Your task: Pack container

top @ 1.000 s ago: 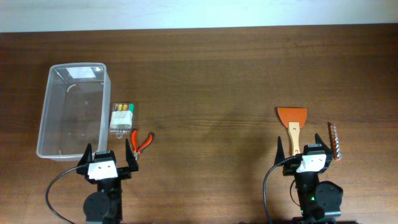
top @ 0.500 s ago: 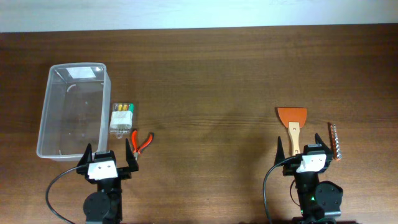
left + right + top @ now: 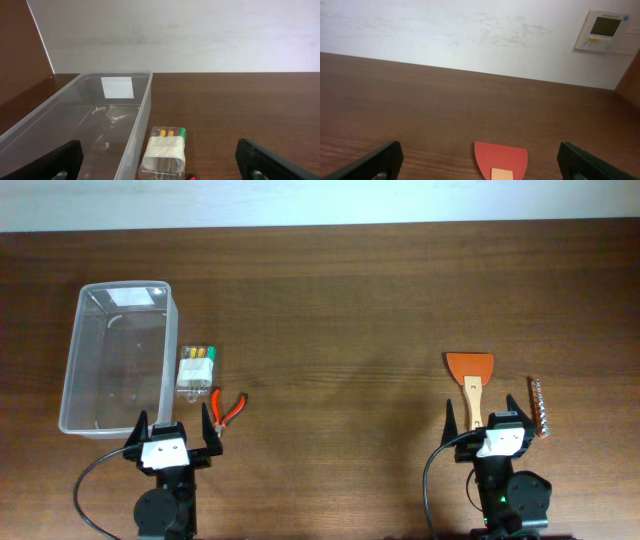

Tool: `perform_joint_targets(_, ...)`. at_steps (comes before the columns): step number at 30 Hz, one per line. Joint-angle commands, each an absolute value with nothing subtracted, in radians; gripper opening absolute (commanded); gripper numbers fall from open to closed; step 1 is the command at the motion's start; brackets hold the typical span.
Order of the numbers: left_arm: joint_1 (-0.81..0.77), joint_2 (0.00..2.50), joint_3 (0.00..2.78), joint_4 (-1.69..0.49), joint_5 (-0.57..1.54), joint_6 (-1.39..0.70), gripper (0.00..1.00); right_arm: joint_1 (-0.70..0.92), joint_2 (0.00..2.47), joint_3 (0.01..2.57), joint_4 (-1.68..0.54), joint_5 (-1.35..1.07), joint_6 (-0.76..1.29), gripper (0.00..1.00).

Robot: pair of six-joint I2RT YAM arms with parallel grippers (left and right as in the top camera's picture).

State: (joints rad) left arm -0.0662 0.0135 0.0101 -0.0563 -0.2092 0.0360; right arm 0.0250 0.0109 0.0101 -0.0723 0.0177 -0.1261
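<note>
The clear plastic container (image 3: pixel 113 356) stands empty at the left of the table; it also shows in the left wrist view (image 3: pixel 75 125). Beside it lie a small clear case of coloured bits (image 3: pixel 196 367), seen also in the left wrist view (image 3: pixel 165 150), and red-handled pliers (image 3: pixel 228 408). At the right lie an orange scraper with a wooden handle (image 3: pixel 470 380), seen also in the right wrist view (image 3: pixel 501 159), and a thin bit strip (image 3: pixel 540 406). My left gripper (image 3: pixel 173 431) is open and empty near the table's front edge. My right gripper (image 3: pixel 490 424) is open over the scraper's handle end.
A white wall runs behind the table's far edge (image 3: pixel 320 225). A wall thermostat (image 3: pixel 605 31) shows in the right wrist view.
</note>
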Motion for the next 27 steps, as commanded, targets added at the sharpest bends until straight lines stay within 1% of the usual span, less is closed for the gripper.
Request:
perform_joint_targets(1,-0.069,0.005,0.009,-0.062,-0.199,0.025,0.99,0.019,0.006,0.006,-0.082,0.019,-0.115,0.99)
perform_joint_targets(21,-0.069,0.005,0.009,-0.061,-0.215,0.038,0.99,0.020,0.006,0.006,-0.081,0.007,-0.113,0.99)
perform_joint_targets(24,-0.069,0.005,0.009,-0.046,-0.238,0.035,0.99,0.019,0.006,0.006,-0.075,0.011,-0.028,0.99)
perform_joint_targets(27,-0.069,0.006,0.009,-0.051,-0.155,0.001,0.99,0.019,0.012,0.006,-0.082,0.007,0.173,0.99)
